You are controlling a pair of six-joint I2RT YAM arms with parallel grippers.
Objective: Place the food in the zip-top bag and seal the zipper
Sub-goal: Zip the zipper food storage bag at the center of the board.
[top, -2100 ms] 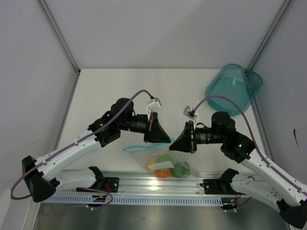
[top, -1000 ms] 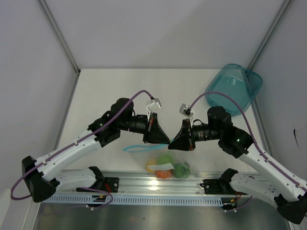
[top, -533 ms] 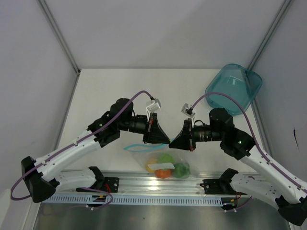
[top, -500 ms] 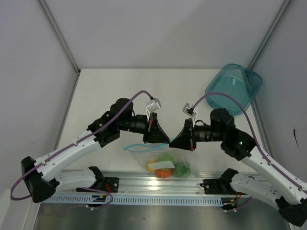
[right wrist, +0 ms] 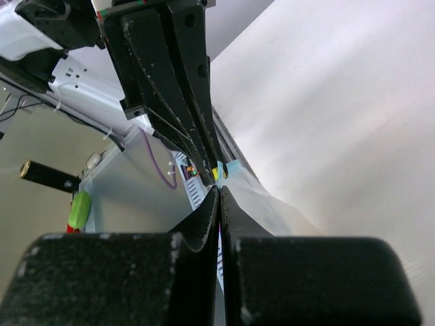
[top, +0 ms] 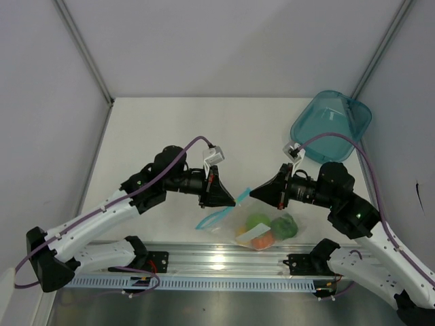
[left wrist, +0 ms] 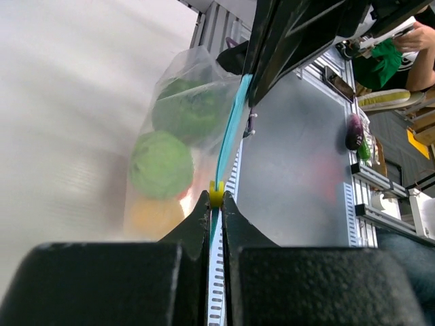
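Left gripper (left wrist: 215,198) and right gripper (right wrist: 219,191) each clamp narrowly on the zipper (left wrist: 230,132). This stretches the bag (top: 230,223) mouth taut for sealing over the food (top: 265,229).

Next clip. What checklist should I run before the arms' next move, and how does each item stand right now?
1. Food inside the zip-top bag: ok; yellow, orange-red and two green pieces show through the plastic.
2. Left gripper shut on the zipper: ok.
3. Right gripper shut on the zipper: ok.
4. Zipper pulled straight between the grippers: ok in the left wrist view.
5. Zipper sealed along its whole length: cannot tell.
6. Teal bowl apart from the bag: ok.
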